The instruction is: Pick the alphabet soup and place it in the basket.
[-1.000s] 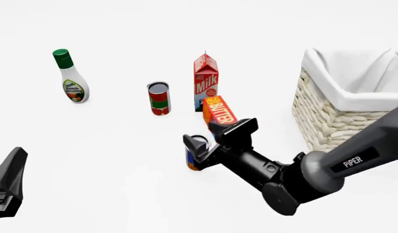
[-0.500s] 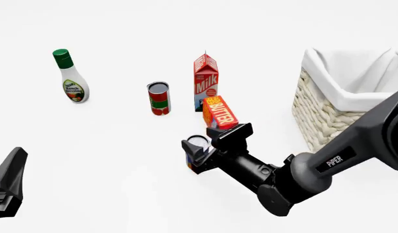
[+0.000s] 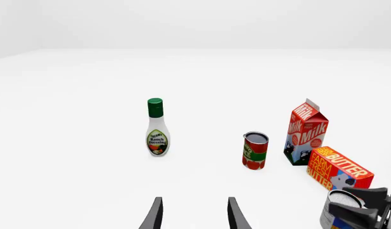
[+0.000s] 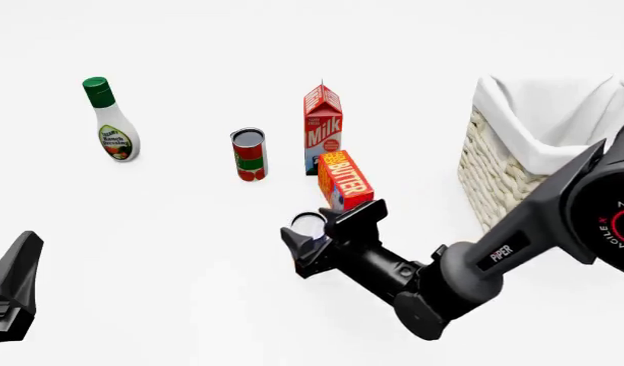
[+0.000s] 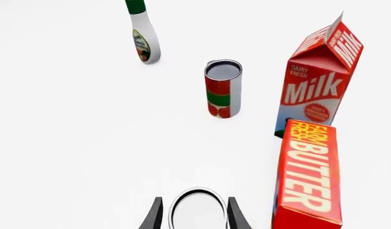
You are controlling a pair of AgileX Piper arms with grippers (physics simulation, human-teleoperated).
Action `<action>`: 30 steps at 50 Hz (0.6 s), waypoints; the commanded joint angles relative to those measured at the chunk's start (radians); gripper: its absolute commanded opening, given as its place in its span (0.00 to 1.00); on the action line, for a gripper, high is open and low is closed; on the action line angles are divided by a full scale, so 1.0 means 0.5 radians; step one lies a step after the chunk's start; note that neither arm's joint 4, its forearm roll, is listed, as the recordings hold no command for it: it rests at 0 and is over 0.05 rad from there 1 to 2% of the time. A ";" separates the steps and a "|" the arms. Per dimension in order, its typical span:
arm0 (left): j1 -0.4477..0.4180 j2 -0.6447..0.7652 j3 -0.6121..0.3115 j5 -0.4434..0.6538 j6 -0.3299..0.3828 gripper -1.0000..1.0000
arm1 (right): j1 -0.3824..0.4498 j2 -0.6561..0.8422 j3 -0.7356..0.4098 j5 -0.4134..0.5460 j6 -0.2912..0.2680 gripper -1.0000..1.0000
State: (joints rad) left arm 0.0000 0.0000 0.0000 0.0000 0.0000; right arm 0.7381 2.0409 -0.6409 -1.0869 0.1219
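White tabletop: alphabet soup (image 5: 197, 212) sits between right hand (image 5: 194, 214) fingers.

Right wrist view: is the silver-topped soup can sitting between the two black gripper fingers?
Yes, the silver-topped soup can sits between the two black fingers of the right gripper, one finger on each side of its rim.

Hidden and cropped parts

In the front view the right pincer (image 4: 314, 242) covers the alphabet soup (image 4: 309, 223) except its silver top, so its label cannot be read. The basket (image 4: 515, 179) runs off the right edge, and the left pincer (image 4: 12, 293) is cut off at the lower left corner.
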 commanded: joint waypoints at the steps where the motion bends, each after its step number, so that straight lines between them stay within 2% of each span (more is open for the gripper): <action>1: 0.000 0.000 0.000 0.000 0.000 1.00 | 0.008 0.039 -0.030 0.015 0.008 1.00; 30: 0.000 0.000 0.000 0.000 0.000 1.00 | -0.001 0.142 -0.089 0.023 0.003 1.00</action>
State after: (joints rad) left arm 0.0000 0.0000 0.0000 0.0000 0.0000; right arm 0.7366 2.0960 -0.6763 -1.0774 0.1248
